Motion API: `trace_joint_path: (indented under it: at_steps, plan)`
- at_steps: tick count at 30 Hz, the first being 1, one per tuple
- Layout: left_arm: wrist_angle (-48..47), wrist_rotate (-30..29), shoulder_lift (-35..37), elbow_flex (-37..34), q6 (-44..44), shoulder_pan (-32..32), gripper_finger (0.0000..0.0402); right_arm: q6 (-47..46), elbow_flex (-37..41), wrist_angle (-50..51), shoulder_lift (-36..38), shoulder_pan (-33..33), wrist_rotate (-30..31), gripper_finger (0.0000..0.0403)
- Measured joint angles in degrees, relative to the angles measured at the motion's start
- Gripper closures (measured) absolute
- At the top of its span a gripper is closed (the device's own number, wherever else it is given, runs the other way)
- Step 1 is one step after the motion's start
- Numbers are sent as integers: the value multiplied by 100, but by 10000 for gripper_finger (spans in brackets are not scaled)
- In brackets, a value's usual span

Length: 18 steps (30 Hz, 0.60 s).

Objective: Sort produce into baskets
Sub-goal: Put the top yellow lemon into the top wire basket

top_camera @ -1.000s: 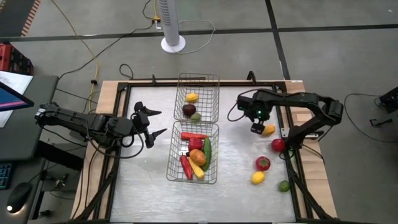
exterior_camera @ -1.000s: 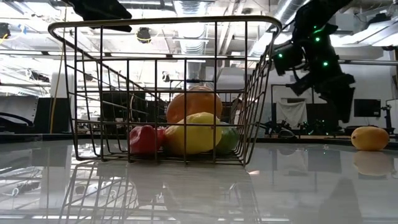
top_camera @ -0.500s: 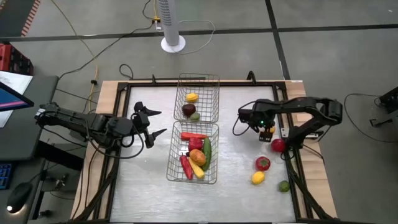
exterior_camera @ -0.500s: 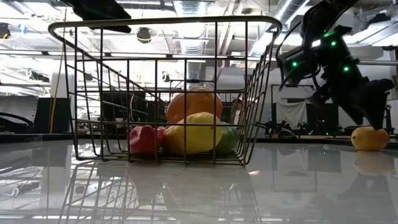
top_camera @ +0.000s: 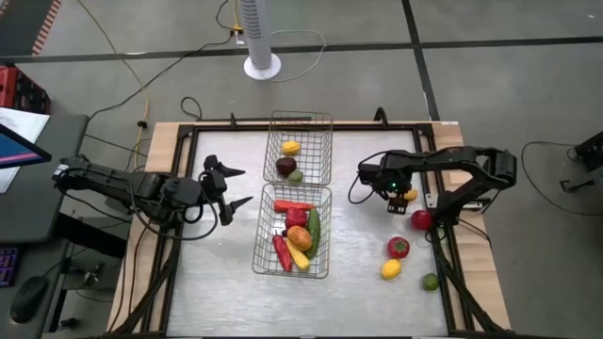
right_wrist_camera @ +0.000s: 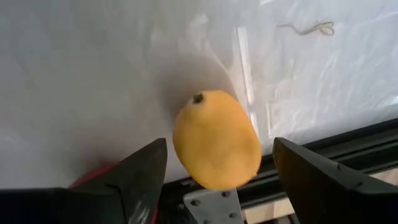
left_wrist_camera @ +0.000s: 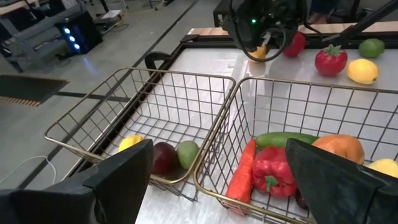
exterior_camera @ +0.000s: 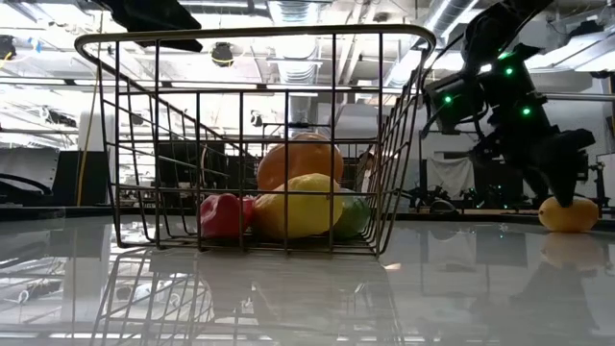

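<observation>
High view: both baskets part-filled; five pieces loose at 4 o'clock. Right gripper jaws wide, straddling yellow-orange fruit, nothing gripped. Left gripper open, empty.

A dark robot gripper is hanging just above a yellow-orange oval fruit lying beside a silver wire-mesh basket holding produce.

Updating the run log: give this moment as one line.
right gripper: open, fingers astride yellow-orange fruit on table | left gripper: open, waiting beside baskets
</observation>
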<state>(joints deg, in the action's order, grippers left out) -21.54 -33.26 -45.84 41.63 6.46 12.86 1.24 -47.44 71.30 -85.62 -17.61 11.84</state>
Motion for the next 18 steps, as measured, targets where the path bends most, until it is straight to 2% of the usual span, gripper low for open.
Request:
trace_joint_path:
  at_steps: [10, 15, 18]
  plan:
    - [0, -2, 0, 0, -15, 0, 50, 34, -64, 104, -168, -93, -2, 42]
    - [-6, -5, 0, 0, -17, 0, 50, 51, -86, 131, -918, -136, 37, 27]
    - [-26, -7, 0, 0, -18, 0, 50, 30, -182, 329, -1431, -131, 276, 31]
